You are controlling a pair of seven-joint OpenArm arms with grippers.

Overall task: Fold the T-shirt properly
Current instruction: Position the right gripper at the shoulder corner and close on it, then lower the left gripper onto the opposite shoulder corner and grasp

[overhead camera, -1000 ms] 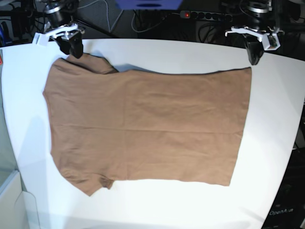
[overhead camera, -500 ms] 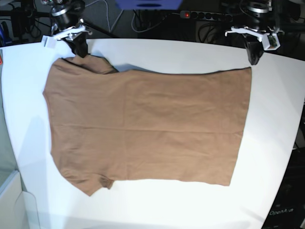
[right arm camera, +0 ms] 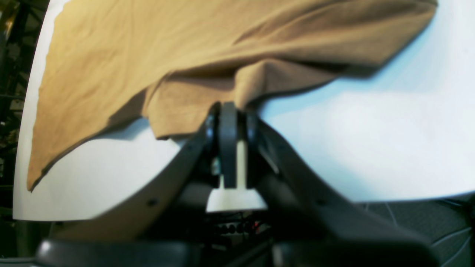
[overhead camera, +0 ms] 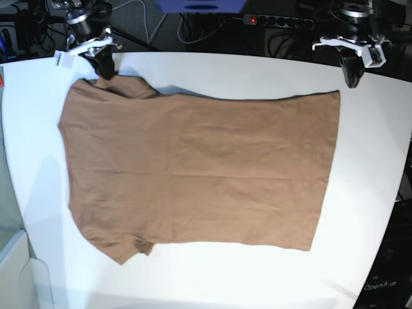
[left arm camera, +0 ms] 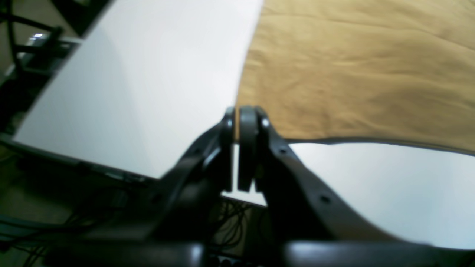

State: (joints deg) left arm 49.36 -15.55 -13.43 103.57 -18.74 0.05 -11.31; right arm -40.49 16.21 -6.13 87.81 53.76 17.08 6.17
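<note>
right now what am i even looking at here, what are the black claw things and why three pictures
It is a robot with two arms, each ending in a black two-fingered claw, working over a white table. One picture is taken from above, facing the robot. The other two come from small cameras on the wrists, looking out past each claw.

A plain tan-brown T-shirt lies spread flat on the table; the job is to fold it.

The right gripper, at the top left of the overhead picture, is shut on the edge of the T-shirt's far sleeve; its wrist picture shows the cloth bunched and pulled up at the fingertips.

The left gripper, at the top right of the overhead picture, is also shut. It sits by the shirt's far bottom corner, but the overhead picture shows it off the cloth, holding nothing.
</note>
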